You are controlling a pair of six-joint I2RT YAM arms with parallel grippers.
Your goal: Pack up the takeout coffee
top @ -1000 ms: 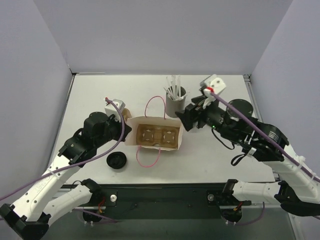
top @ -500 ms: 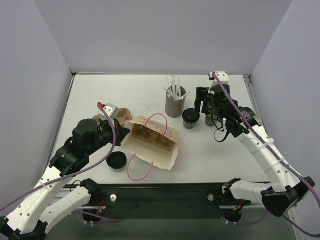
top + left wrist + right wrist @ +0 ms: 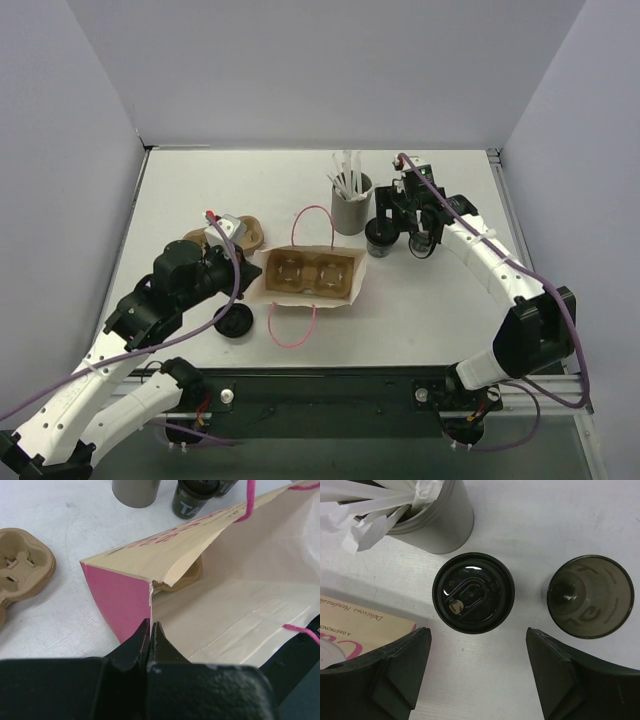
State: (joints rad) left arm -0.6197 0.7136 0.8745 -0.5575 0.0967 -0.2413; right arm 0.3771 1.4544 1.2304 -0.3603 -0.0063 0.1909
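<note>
Cut off at top edge: takeout coffee (image 3: pixel 194 500), straw holder (image 3: pixel 136 491).

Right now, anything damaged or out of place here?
The paper bag isn't torn: the ragged line is the cut edge of its open rim, just above where the left gripper pinches it. A loose black lid lies by itself, near the bag's lower left in the top view.

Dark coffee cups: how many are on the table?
2. A lidded cup stands next to the grey straw holder; an unlidded cup stands beside it, apart. The bag could hide more.
</note>
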